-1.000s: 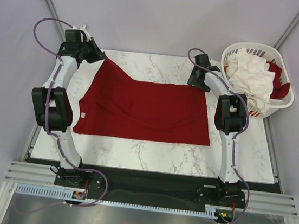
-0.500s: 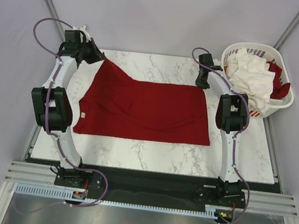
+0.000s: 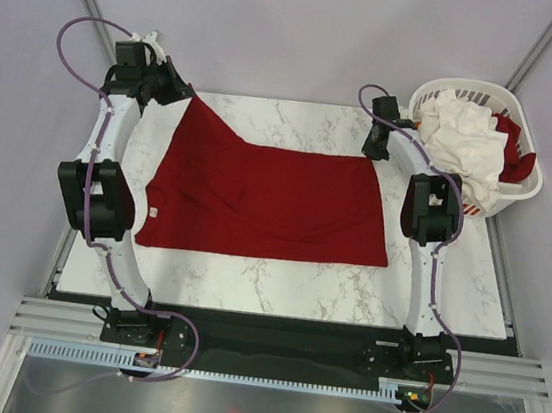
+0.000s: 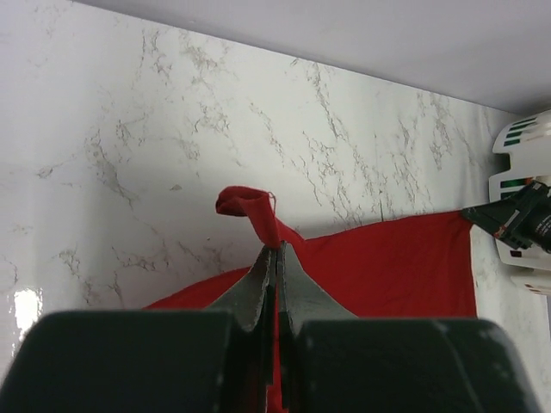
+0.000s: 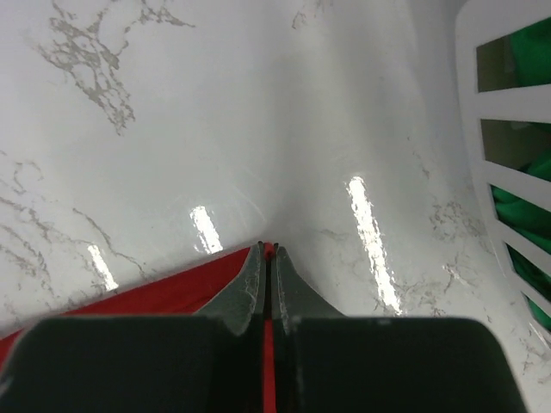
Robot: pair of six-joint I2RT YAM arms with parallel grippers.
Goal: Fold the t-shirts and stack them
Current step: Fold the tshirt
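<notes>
**Both tools clenched on far corners of the red shirt**

The dark red t-shirt (image 3: 267, 200) lies spread on the marble bench (image 3: 277, 277), approx. in the middle. Its long side runs left to right, and the collar end is twd. the left arm. Most of the cloth is flat, w/ a few soft wrinkles.

L side: the left tool (image 3: 176, 90) is closed tight on the far-left corner of this shirt. From the top view the cloth rises from the bench up to the tool, so this corner is lifted and pulled to a point. In the left wrist view the fingers (image 4: 256, 288) are pressed together w/ red cloth between them, and a small rolled end of cloth (image 4: 245, 205) sticks out past the tips. Below is the rest of the shirt.

R side: the right tool (image 3: 377, 146) is low at the far-right corner of the same shirt, just beside the basket (image 3: 492, 89). In the right wrist view the tool (image 5: 268, 248) is clenched, w/ a thin red line of cloth between the fingers. The shirt edge (image 5: 164, 288) lies flat on the bench there.

The basket stands at the far-right corner, on the bench. It holds a crumpled white t-shirt (image 3: 466, 134) on top and a red cloth piece (image 3: 513, 147) behind it, partly hidden.
</notes>
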